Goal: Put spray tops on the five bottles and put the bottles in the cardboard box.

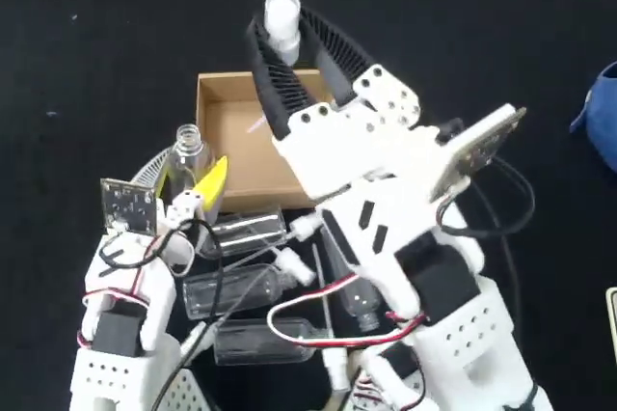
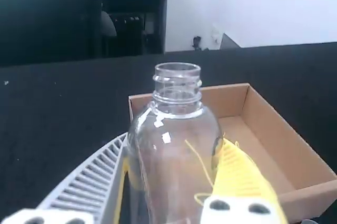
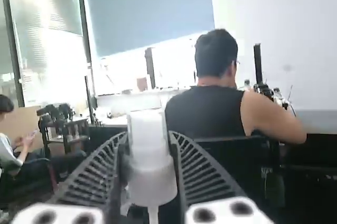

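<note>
- The black table (image 1: pixel 87 54) carries everything. The cardboard box (image 1: pixel 205 107) stands open near its middle, and there is no bottle inside it yet.
- The right gripper (image 1: pixel 282 23) is raised over the far side of the box. Its jaws are closed on a white spray top (image 1: pixel 281 13).
- The left gripper (image 1: pixel 189 172) is just beside the left wall of the box. Its jaws are clamped around an upright clear bottle (image 1: pixel 190 149), whose neck is open and has no top.
- More bottles (image 1: pixel 246 231) lie on their sides toward the near edge of the table, between the two arm bases. A loose top (image 1: pixel 335 365) lies among them.
- I judge that the step in hand is fitting a top on the held bottle; the top and the neck are well apart.
- The next move calls for bringing the top over the open neck, with its tube in line with the opening. Then it must be lowered and fastened while the left gripper keeps the bottle upright.
</note>
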You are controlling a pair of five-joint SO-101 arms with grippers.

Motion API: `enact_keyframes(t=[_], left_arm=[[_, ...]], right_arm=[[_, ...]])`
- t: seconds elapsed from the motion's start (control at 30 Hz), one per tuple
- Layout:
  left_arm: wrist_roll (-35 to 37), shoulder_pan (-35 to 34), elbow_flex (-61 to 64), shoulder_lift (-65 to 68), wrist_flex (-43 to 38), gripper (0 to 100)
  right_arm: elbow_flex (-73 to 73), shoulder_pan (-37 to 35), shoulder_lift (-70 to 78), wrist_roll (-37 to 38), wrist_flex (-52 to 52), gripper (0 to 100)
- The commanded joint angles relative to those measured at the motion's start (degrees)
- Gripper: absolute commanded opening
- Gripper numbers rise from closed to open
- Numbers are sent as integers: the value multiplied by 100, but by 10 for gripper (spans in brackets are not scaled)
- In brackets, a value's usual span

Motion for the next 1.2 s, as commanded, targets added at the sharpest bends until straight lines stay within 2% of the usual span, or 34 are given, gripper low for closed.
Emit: enact_keyframes(t=[0.0, 0.13, 0.3, 0.6, 0.8, 1.03, 1.17], left_arm=[[-53, -4, 22, -88, -369, 30], [-26, -4, 514, -88, -1398, 30], [-26, 251, 497, -88, -2505, 30], [-35, 1086, 497, -88, -2119, 30], [-53, 1095, 497, -88, -2145, 30], [-53, 1095, 497, -88, -2145, 30], [-53, 1095, 497, -88, -2145, 30]], right_arm=[[154, -97, -136, -26, -791, 12], [365, -88, -171, -9, -1257, 12], [356, -88, -180, -26, -1257, 12], [382, -97, -725, -35, -1257, 11], [505, -97, -831, -44, -1240, 11], [514, -730, -778, 0, -879, 11], [488, -809, -435, 0, -870, 11]])
